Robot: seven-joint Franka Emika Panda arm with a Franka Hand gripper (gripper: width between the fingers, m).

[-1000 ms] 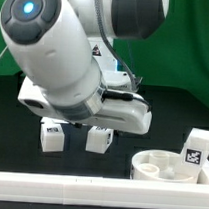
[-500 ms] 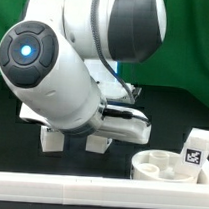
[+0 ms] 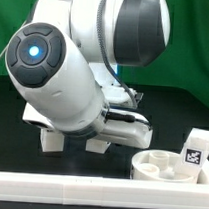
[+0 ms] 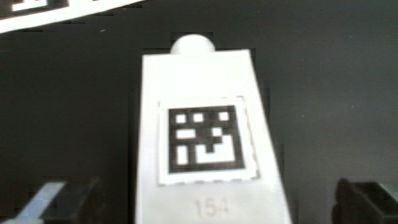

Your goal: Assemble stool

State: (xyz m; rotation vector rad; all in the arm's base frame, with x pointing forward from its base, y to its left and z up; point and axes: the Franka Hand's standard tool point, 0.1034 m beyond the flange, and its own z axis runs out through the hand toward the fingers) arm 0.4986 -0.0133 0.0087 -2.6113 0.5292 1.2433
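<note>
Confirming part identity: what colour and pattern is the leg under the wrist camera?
Stool leg: white, with a black-and-white square tag; best in the wrist view.

Your arm (image 3: 64,85) hides the upper parts of two legs (image 3: 52,141) in the exterior view. At the wrist, fingertips (image 4: 45,205) clipped by the frame edge, the printed number on the leg (image 4: 201,110) blurry.
</note>
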